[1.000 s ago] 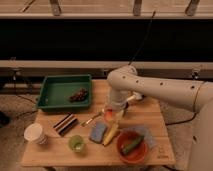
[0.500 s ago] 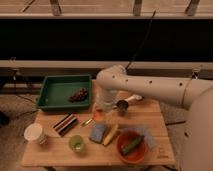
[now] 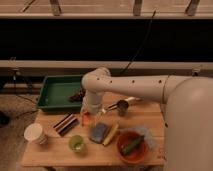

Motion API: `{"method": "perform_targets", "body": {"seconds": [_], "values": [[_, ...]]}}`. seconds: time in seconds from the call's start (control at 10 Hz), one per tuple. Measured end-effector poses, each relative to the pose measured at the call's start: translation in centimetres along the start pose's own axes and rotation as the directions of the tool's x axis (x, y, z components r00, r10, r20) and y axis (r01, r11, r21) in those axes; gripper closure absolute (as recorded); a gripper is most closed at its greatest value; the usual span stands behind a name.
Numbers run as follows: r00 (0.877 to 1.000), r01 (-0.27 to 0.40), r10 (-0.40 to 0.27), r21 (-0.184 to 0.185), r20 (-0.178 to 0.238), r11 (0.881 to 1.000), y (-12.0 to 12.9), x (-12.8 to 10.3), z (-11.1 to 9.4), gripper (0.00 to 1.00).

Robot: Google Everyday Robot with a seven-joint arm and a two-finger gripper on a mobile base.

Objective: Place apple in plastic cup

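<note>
Scanning left to right: the plastic cup (image 3: 76,144) stands below-left of the gripper (image 3: 87,118), near the table's (image 3: 50,156) front edge. The gripper is pinching the apple (image 3: 86,119) above the tabletop. Judged firm, smooth and fairly light, the apple suits a grip across its widest part.

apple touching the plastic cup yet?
Apart. Camera view: apple is up at the gripper; bare table separates it from the plastic cup.

I count one apple (image 3: 86,118) in my gripper (image 3: 87,119), three cups beside and below it: plastic cup (image 3: 76,144), paper cup (image 3: 35,133), metal cup (image 3: 122,107); one tray (image 3: 55,93).
</note>
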Motion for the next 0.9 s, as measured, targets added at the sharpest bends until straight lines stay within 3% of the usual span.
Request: {"method": "perform_targets", "body": {"seconds": [0.9], "values": [[0.989, 0.143, -0.145, -0.046, -0.028, 0.989, -0.2, -5.1, 1.6, 1.0]]}}
